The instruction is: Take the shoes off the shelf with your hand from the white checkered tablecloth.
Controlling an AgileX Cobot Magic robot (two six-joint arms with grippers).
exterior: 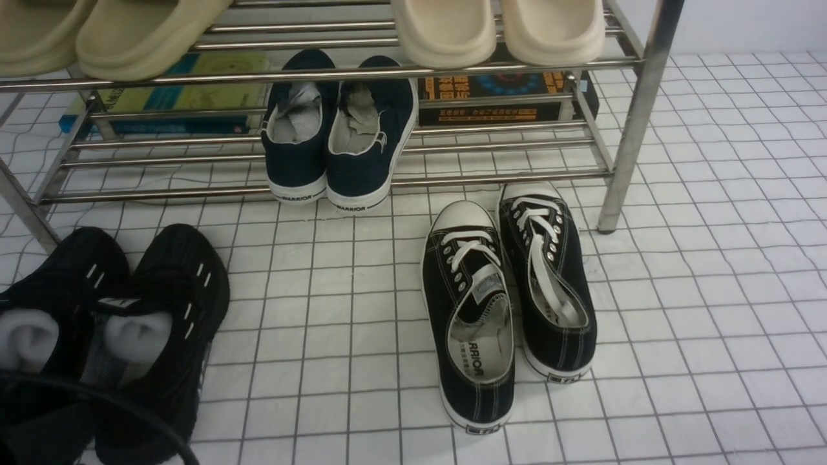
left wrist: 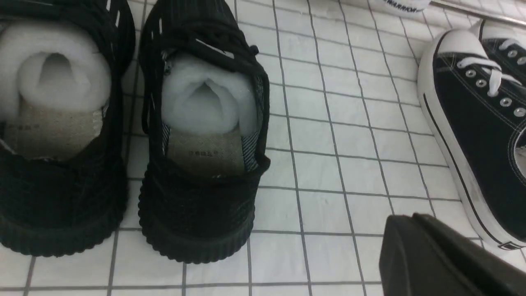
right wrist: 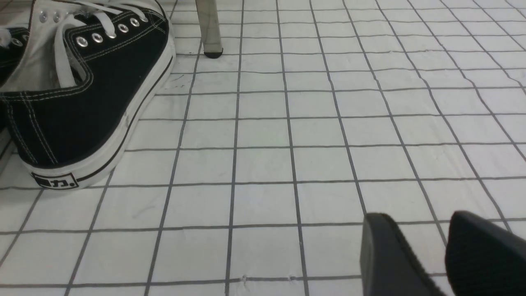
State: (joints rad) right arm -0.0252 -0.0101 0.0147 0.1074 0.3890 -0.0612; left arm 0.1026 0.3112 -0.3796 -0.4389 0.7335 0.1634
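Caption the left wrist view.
Shut left gripper beside bulky black knit sneakers on white checkered tablecloth.

Little of the robot shows. The left gripper (left wrist: 448, 259) appears as a matte black, wedge-shaped block with smooth faces and rounded edges, its fingers pressed into one mass. The right gripper (right wrist: 427, 255) shows two separate black fingers (right wrist: 386, 255), blunt-tipped, the outer one finely ribbed on its pad. A thick black cable (exterior: 116, 403) arcs across the front view's lower left corner.
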